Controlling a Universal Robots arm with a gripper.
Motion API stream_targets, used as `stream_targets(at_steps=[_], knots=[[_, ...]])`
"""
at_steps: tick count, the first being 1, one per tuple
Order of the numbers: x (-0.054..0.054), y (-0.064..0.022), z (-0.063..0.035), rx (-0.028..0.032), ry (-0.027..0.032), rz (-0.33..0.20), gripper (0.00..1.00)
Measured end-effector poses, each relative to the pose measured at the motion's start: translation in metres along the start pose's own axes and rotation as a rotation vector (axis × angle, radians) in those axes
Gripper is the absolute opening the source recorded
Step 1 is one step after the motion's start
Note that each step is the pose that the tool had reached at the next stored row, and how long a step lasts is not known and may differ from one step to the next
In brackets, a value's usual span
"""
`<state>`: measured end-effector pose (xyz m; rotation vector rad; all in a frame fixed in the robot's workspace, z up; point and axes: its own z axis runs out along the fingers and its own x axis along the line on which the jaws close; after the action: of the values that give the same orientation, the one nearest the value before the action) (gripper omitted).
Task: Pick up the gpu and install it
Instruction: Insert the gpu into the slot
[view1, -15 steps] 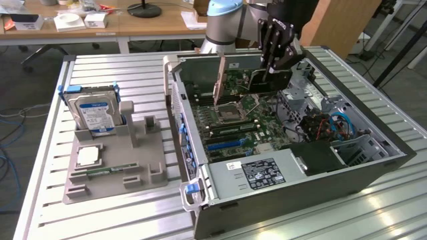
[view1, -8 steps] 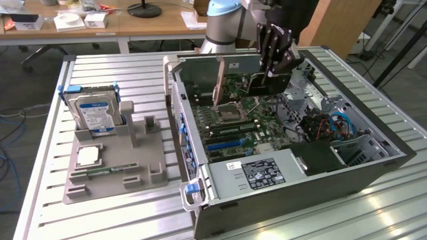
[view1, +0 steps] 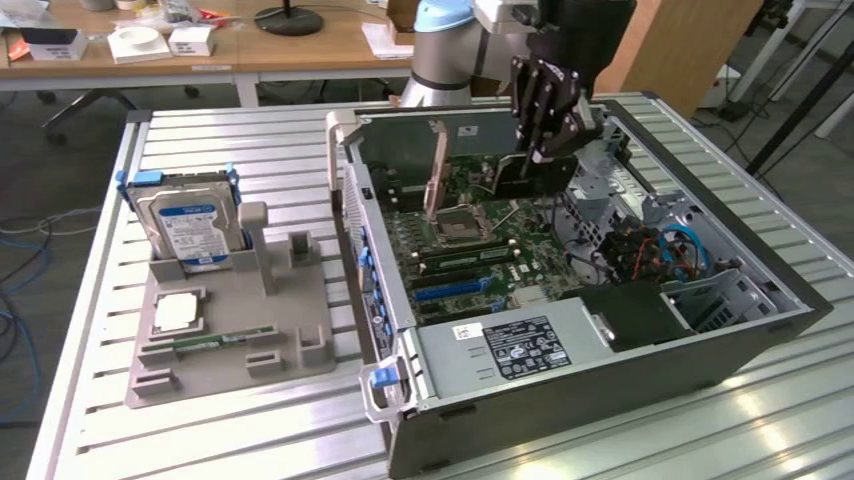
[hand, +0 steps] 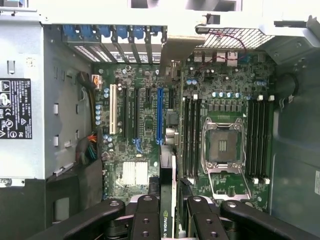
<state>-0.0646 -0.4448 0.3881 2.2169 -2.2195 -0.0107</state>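
Black gripper (view1: 545, 150) fingers (hand: 145, 220) are clamped on the gpu (hand: 166, 212), one on each flat side. The card is held edge-on, and its green edge with a logo shows between them in the wrist view. In the exterior view the gpu hangs below the gripper as a dark slab, inside the open computer case (view1: 747, 330) and towards its far end. It sits above the motherboard (hand: 145, 120) and appears clear of it (hard to judge the gap).

From the wrist camera the card's edge runs close to the line of the long blue slot (hand: 160, 115). A white slot (hand: 113, 116) lies on the blue slot's other side, and the CPU socket (hand: 222, 145) sits opposite, flanked by memory slots. A power supply (view1: 527, 345) with a black label fills the near end of the case.

On the exterior view's left a grey fixture (view1: 227, 370) stands beside the case. It holds an upright hard drive (view1: 184, 225) with a blue label, and a small silver CPU chip (view1: 178, 312) lies flat nearer the camera. Everything sits on a slatted aluminium table (view1: 240, 440).
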Motion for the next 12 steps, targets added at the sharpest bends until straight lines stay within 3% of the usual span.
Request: stream_targets(at_steps=[12], knots=[[0.000, -0.0002, 0.0218, 0.0000, 0.0001, 0.000, 0.26]])
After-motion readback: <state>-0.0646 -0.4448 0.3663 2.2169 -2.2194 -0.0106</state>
